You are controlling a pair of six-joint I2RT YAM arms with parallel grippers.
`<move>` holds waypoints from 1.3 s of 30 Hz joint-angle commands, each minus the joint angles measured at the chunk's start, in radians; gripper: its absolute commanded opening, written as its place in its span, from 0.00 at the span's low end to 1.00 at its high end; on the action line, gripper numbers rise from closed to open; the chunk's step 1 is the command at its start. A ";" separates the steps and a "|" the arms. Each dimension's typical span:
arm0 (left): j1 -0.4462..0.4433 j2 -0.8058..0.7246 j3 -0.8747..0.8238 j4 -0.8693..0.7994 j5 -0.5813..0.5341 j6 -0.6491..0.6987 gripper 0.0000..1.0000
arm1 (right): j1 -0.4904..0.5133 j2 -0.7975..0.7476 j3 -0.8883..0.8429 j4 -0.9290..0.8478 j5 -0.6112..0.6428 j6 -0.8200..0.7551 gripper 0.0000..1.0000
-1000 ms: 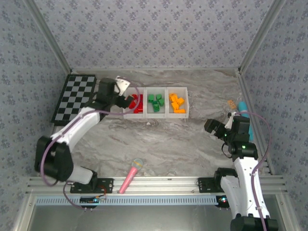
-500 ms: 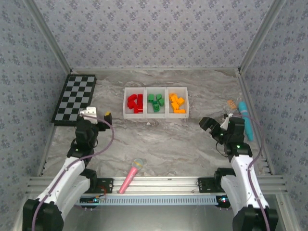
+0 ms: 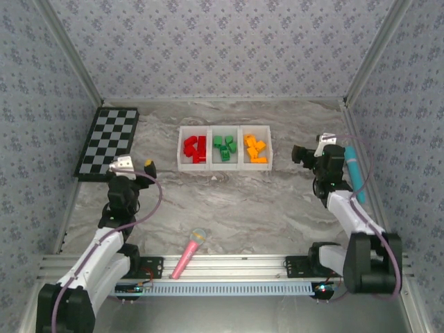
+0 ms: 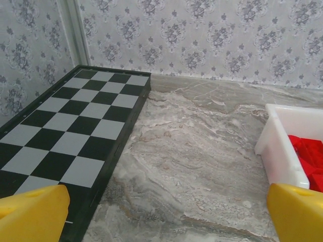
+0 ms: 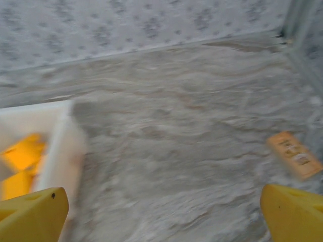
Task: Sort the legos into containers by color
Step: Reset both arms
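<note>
The containers [image 3: 223, 166] stand as a row of three white bins at mid-table. Red legos [image 3: 195, 148] fill the left bin, green legos [image 3: 223, 147] the middle one, orange legos [image 3: 254, 149] the right one. My left gripper [image 3: 136, 165] hovers open near the checkerboard's near corner, left of the bins. In the left wrist view its yellow fingertips [image 4: 31, 214] frame bare table, and the red legos [image 4: 310, 157] lie in the bin at the right. My right gripper [image 3: 304, 154] is open right of the bins, with nothing between its fingertips [image 5: 295, 213]. The orange legos [image 5: 20, 159] look blurred.
A black-and-white checkerboard [image 3: 107, 142] lies at the left back. A pink microphone toy [image 3: 189, 252] rests near the front edge. A teal object [image 3: 352, 170] lies along the right wall behind my right arm. A small orange tag [image 5: 294, 155] sits on the table nearby.
My left arm has pulled back from the red bin to the near left, its gripper empty. My right gripper has swung away from the front toward the back, beside the orange bin.
</note>
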State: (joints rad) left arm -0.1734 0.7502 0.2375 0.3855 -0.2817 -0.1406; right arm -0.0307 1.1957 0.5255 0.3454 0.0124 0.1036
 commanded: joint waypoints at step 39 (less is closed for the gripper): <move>0.137 0.785 0.144 0.495 0.089 0.126 1.00 | 0.017 0.341 -0.149 0.521 0.076 -0.125 1.00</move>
State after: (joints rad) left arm -0.0177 1.5448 0.3798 0.8570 -0.1806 -0.0422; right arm -0.0090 1.5345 0.3546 0.8787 0.0959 -0.0341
